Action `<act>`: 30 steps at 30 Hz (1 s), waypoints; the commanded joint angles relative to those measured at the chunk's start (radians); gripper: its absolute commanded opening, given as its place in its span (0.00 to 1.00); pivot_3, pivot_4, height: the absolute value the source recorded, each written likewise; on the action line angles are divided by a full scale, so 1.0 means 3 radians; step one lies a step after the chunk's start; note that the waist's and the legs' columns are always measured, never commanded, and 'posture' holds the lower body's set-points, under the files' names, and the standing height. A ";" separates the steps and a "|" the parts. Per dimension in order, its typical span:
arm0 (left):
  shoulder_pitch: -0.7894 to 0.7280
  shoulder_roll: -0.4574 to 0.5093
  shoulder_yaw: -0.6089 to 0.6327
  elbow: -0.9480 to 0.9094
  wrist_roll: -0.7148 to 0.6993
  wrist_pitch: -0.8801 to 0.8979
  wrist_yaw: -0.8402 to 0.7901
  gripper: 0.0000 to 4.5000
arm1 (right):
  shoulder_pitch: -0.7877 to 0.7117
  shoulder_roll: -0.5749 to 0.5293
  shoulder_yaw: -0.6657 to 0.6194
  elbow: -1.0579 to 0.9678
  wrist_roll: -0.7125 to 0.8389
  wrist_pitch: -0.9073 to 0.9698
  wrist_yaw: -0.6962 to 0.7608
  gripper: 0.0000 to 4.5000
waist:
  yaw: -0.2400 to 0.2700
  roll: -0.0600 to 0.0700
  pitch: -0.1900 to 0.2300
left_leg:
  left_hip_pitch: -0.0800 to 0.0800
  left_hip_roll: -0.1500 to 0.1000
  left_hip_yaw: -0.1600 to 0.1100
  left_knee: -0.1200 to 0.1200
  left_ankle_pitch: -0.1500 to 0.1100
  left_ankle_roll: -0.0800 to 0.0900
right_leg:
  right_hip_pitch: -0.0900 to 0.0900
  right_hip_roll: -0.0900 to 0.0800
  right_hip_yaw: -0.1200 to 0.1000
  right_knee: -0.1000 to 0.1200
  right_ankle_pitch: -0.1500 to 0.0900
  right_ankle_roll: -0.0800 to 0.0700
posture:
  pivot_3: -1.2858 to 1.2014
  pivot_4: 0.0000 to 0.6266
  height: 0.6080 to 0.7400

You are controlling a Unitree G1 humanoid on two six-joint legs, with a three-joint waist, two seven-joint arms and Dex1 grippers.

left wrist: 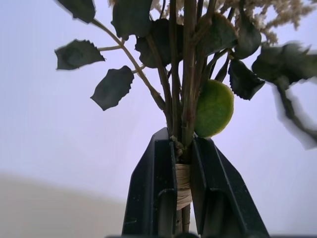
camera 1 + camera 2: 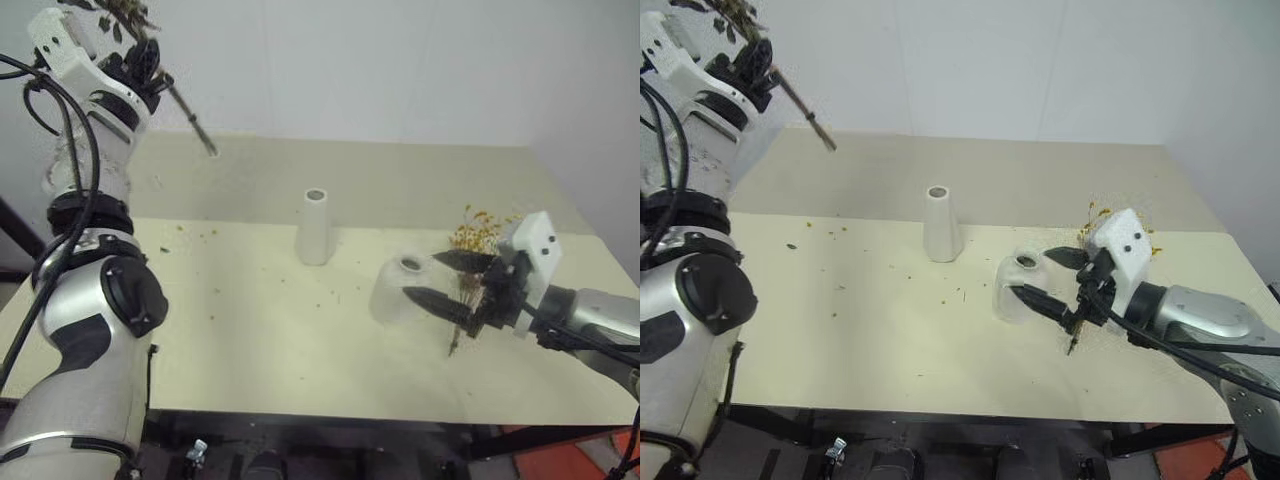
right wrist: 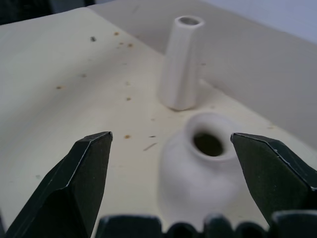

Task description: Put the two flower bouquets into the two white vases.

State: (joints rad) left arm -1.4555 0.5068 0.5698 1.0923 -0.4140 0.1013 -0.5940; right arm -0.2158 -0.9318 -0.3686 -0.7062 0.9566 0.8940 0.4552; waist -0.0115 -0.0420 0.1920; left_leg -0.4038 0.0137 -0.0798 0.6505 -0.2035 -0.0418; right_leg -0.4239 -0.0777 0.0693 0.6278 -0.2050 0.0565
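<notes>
At upper left of the frame our left gripper is clamped on the rose bouquet, stem end slanting down-right toward the tall vase at centre; our right gripper gapes empty by the squat vase.

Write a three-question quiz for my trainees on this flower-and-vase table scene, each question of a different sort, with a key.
1. True or false: the left claw is shut on the leafy bouquet.
2. Which vase lies between the right claw's open fingers? A) tall vase B) squat vase
3. Fill in: the yellow bouquet lies on the ___.

Key: 1 true; 2 B; 3 table.
</notes>
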 commanded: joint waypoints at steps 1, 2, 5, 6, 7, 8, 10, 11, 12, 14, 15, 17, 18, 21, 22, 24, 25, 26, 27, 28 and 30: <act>-0.0139 -0.0072 0.0017 0.0125 -0.0153 -0.0253 -0.0410 0.03 | 0.0067 -0.0047 -0.0303 -0.0141 0.0022 -0.0111 0.0057 1.00 | -0.0009 0.0000 0.0000 | 0.0000 0.0000 0.0000 0.0001 0.0000 0.0000 | 0.0000 0.0000 0.0000 0.0002 0.0000 0.0000 | 0.52 0.24 1.00; -0.0147 -0.0111 0.0012 0.0179 -0.0169 -0.0287 -0.0491 0.03 | 0.0104 -0.0057 -0.0355 -0.0166 0.0018 -0.0109 0.0064 1.00 | -0.0013 0.0000 0.0000 | 0.0001 0.0000 0.0000 0.0000 0.0000 0.0000 | 0.0001 0.0001 0.0000 0.0002 0.0000 0.0000 | 0.52 0.24 1.00; -0.0173 -0.0278 0.0076 0.0324 -0.0284 -0.0335 -0.0688 0.03 | 0.0219 -0.0061 -0.0538 -0.0253 -0.0011 -0.0122 0.0050 1.00 | -0.0034 0.0000 0.0000 | 0.0003 0.0001 0.0000 0.0000 0.0000 0.0000 | 0.0001 0.0001 0.0001 0.0002 0.0000 0.0001 | 0.52 0.24 1.00; -0.0182 -0.0312 0.0085 0.0356 -0.0310 -0.0337 -0.0725 0.03 | 0.0245 -0.0058 -0.0583 -0.0277 -0.0002 -0.0119 0.0036 1.00 | -0.0034 0.0000 0.0000 | 0.0002 0.0001 0.0000 0.0000 0.0000 0.0000 | 0.0001 0.0001 0.0001 0.0002 0.0000 0.0001 | 0.52 0.24 1.00; -0.0189 -0.0325 0.0090 0.0378 -0.0322 -0.0340 -0.0748 0.03 | 0.0261 -0.0056 -0.0607 -0.0295 0.0010 -0.0114 0.0023 1.00 | -0.0039 0.0000 0.0000 | 0.0002 0.0000 0.0000 0.0000 0.0000 0.0000 | 0.0001 0.0001 0.0001 0.0002 0.0000 0.0001 | 0.52 0.24 1.00; -0.0194 -0.0327 0.0093 0.0394 -0.0326 -0.0343 -0.0762 0.03 | 0.0270 -0.0055 -0.0619 -0.0306 0.0016 -0.0111 0.0016 1.00 | -0.0048 0.0000 0.0000 | 0.0002 0.0000 0.0000 0.0000 0.0000 0.0000 | 0.0001 0.0001 0.0002 0.0002 0.0000 0.0001 | 0.52 0.24 1.00; -0.0194 -0.0383 0.0059 0.0443 -0.0298 -0.0381 -0.0766 0.03 | 0.0320 -0.0042 -0.0681 -0.0365 0.0058 -0.0078 -0.0023 1.00 | -0.0061 0.0000 0.0000 | 0.0002 0.0001 0.0000 0.0000 0.0000 0.0000 | 0.0001 0.0002 0.0002 0.0002 0.0000 0.0001 | 0.52 0.24 1.00; -0.0184 -0.0425 0.0010 0.0468 -0.0249 -0.0414 -0.0754 0.03 | 0.0365 -0.0033 -0.0713 -0.0402 0.0070 -0.0061 -0.0048 1.00 | -0.0063 0.0000 0.0000 | 0.0003 0.0001 0.0000 0.0000 0.0000 0.0000 | 0.0001 0.0002 0.0002 0.0002 0.0000 0.0001 | 0.52 0.24 1.00; -0.0175 -0.0456 -0.0024 0.0488 -0.0220 -0.0418 -0.0756 0.03 | 0.0405 -0.0024 -0.0732 -0.0434 0.0079 -0.0055 -0.0075 1.00 | -0.0062 0.0000 0.0000 | 0.0002 0.0001 0.0000 0.0000 0.0000 0.0000 | 0.0001 0.0001 0.0002 0.0002 0.0000 0.0001 | 0.52 0.24 1.00; -0.0171 -0.0495 -0.0058 0.0512 -0.0206 -0.0389 -0.0786 0.03 | 0.0457 -0.0017 -0.0743 -0.0471 0.0090 -0.0053 -0.0133 1.00 | -0.0058 0.0000 0.0000 | 0.0002 0.0000 0.0000 0.0000 0.0000 0.0000 | 0.0001 0.0001 0.0002 0.0002 0.0000 0.0001 | 0.52 0.24 1.00; -0.0172 -0.0505 -0.0086 0.0519 -0.0187 -0.0379 -0.0793 0.03 | 0.0467 -0.0018 -0.0737 -0.0480 0.0099 -0.0055 -0.0159 1.00 | -0.0057 0.0000 0.0000 | 0.0003 0.0000 0.0000 0.0000 0.0000 0.0000 | 0.0002 0.0001 0.0002 0.0002 0.0000 0.0001 | 0.52 0.24 1.00; -0.0171 -0.0535 -0.0139 0.0523 -0.0138 -0.0398 -0.0814 0.03 | 0.0478 -0.0014 -0.0729 -0.0499 0.0133 -0.0057 -0.0214 1.00 | -0.0058 0.0000 0.0000 | 0.0003 0.0000 0.0000 0.0000 0.0000 0.0000 | 0.0002 0.0001 0.0002 0.0003 0.0000 0.0001 | 0.52 0.24 1.00; -0.0175 -0.0542 -0.0147 0.0527 -0.0140 -0.0376 -0.0822 0.03 | 0.0482 -0.0012 -0.0725 -0.0507 0.0157 -0.0054 -0.0244 1.00 | -0.0061 0.0000 0.0000 | 0.0003 0.0000 0.0000 0.0000 0.0000 0.0000 | 0.0002 0.0001 0.0002 0.0002 0.0000 0.0001 | 0.52 0.24 1.00; -0.0173 -0.0557 -0.0174 0.0530 -0.0140 -0.0378 -0.0806 0.03 | 0.0511 -0.0024 -0.0711 -0.0526 0.0183 -0.0055 -0.0293 1.00 | -0.0068 0.0000 0.0000 | 0.0003 0.0000 0.0000 0.0000 0.0000 0.0000 | 0.0002 0.0002 0.0002 0.0002 0.0000 0.0001 | 0.52 0.24 1.00; -0.0154 -0.0568 -0.0192 0.0526 -0.0133 -0.0380 -0.0822 0.03 | 0.0522 -0.0026 -0.0717 -0.0533 0.0193 -0.0056 -0.0311 1.00 | -0.0069 0.0000 0.0000 | 0.0003 0.0001 0.0000 0.0000 0.0000 0.0000 | 0.0002 0.0002 0.0002 0.0002 0.0000 0.0001 | 0.52 0.24 1.00; -0.0123 -0.0578 -0.0221 0.0520 -0.0120 -0.0374 -0.0852 0.03 | 0.0538 -0.0033 -0.0734 -0.0548 0.0223 -0.0059 -0.0342 1.00 | -0.0069 0.0000 0.0000 | 0.0003 0.0000 0.0000 0.0000 0.0000 0.0000 | 0.0002 0.0002 0.0002 0.0002 0.0000 0.0001 | 0.52 0.24 1.00; -0.0111 -0.0581 -0.0226 0.0518 -0.0122 -0.0363 -0.0867 0.03 | 0.0546 -0.0038 -0.0747 -0.0554 0.0237 -0.0059 -0.0353 1.00 | -0.0067 0.0000 0.0000 | 0.0003 0.0000 0.0000 0.0000 0.0000 0.0000 | 0.0002 0.0002 0.0002 0.0002 0.0000 0.0001 | 0.52 0.24 1.00; -0.0102 -0.0585 -0.0230 0.0517 -0.0122 -0.0360 -0.0872 0.03 | 0.0553 -0.0043 -0.0757 -0.0551 0.0246 -0.0058 -0.0361 1.00 | -0.0066 0.0000 0.0000 | 0.0003 0.0000 0.0000 0.0000 0.0000 0.0000 | 0.0002 0.0002 0.0002 0.0002 0.0000 0.0001 | 0.52 0.24 1.00; -0.0095 -0.0586 -0.0235 0.0519 -0.0120 -0.0354 -0.0875 0.03 | 0.0559 -0.0049 -0.0766 -0.0552 0.0255 -0.0057 -0.0367 1.00 | -0.0066 0.0000 0.0000 | 0.0004 0.0000 0.0000 0.0000 0.0000 0.0000 | 0.0002 0.0002 0.0002 0.0002 0.0000 0.0001 | 0.52 0.24 1.00; -0.0089 -0.0587 -0.0242 0.0520 -0.0116 -0.0353 -0.0876 0.03 | 0.0568 -0.0054 -0.0774 -0.0557 0.0262 -0.0058 -0.0372 1.00 | -0.0067 0.0000 0.0000 | 0.0003 0.0000 0.0000 0.0000 0.0000 0.0000 | 0.0002 0.0002 0.0002 0.0002 0.0000 0.0001 | 0.52 0.24 1.00; -0.0074 -0.0589 -0.0266 0.0529 -0.0092 -0.0351 -0.0855 0.03 | 0.0584 -0.0065 -0.0784 -0.0562 0.0276 -0.0056 -0.0386 1.00 | -0.0066 0.0000 0.0000 | 0.0003 0.0000 0.0000 0.0000 0.0000 0.0000 | 0.0002 0.0002 0.0002 0.0002 0.0000 0.0001 | 0.52 0.24 1.00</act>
State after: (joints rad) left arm -1.4591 0.3289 0.4970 1.2682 -0.4494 -0.0001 -0.8441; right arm -0.0391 -0.9353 -0.5642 -0.8544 1.0277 0.8864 0.3497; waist -0.0314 -0.0421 0.1920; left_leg -0.4029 0.0139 -0.0799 0.6505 -0.2035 -0.0417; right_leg -0.4233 -0.0772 0.0700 0.6283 -0.2051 0.0570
